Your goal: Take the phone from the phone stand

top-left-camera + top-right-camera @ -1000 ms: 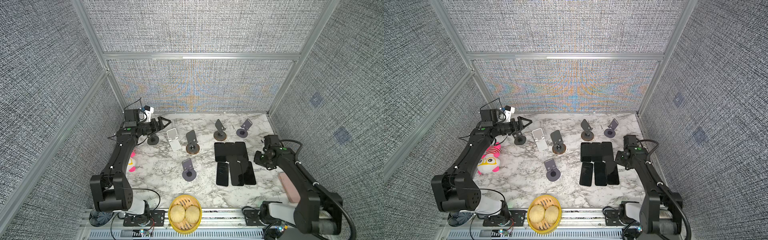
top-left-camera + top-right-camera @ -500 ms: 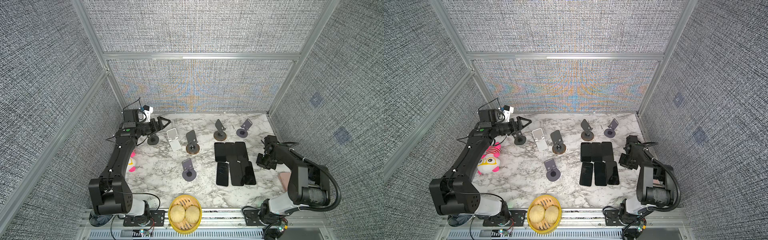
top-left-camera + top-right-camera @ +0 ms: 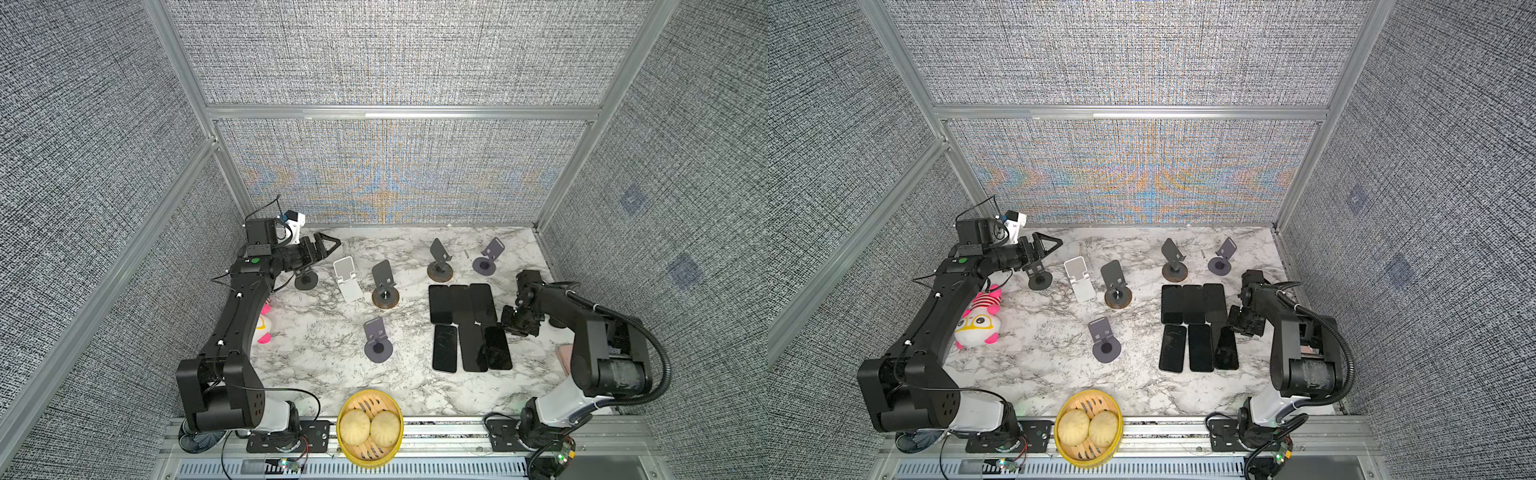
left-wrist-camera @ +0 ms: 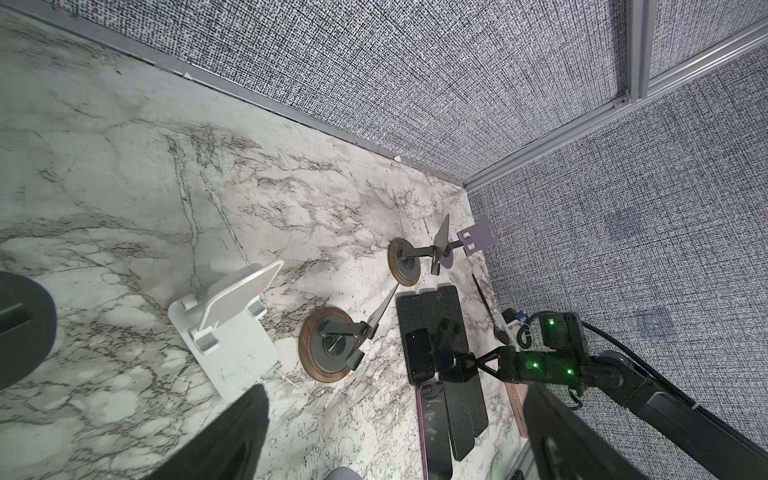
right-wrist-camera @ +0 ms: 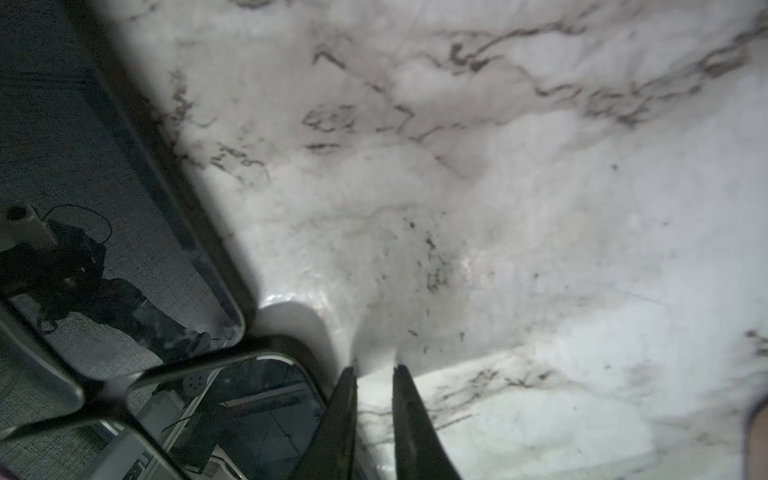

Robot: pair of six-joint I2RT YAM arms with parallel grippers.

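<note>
Several dark phones lie flat in two rows on the marble table (image 3: 316, 332); the nearest to my right gripper is the phone (image 3: 497, 348) (image 3: 1226, 348) (image 5: 232, 415). No phone sits on a stand in any view. The phone stands are bare: a dark one (image 3: 306, 279), a white one (image 3: 347, 278) (image 4: 232, 328), wood-based ones (image 3: 384, 286) (image 3: 440, 262) and grey ones (image 3: 486, 259) (image 3: 377, 343). My left gripper (image 3: 328, 245) (image 3: 1050, 243) (image 4: 395, 390) hovers open and empty above the dark stand. My right gripper (image 3: 509, 320) (image 3: 1235, 318) (image 5: 374, 369) is low beside the phones, nearly shut on nothing.
A plush toy (image 3: 978, 320) lies under my left arm. A bamboo steamer (image 3: 347, 409) with two buns stands at the front edge. A pink flat object (image 3: 565, 357) lies at the right edge behind my right arm. Fabric walls enclose the table.
My right arm has lowered its gripper beside the phones, and its jaws have narrowed a little. The left arm has not moved.
</note>
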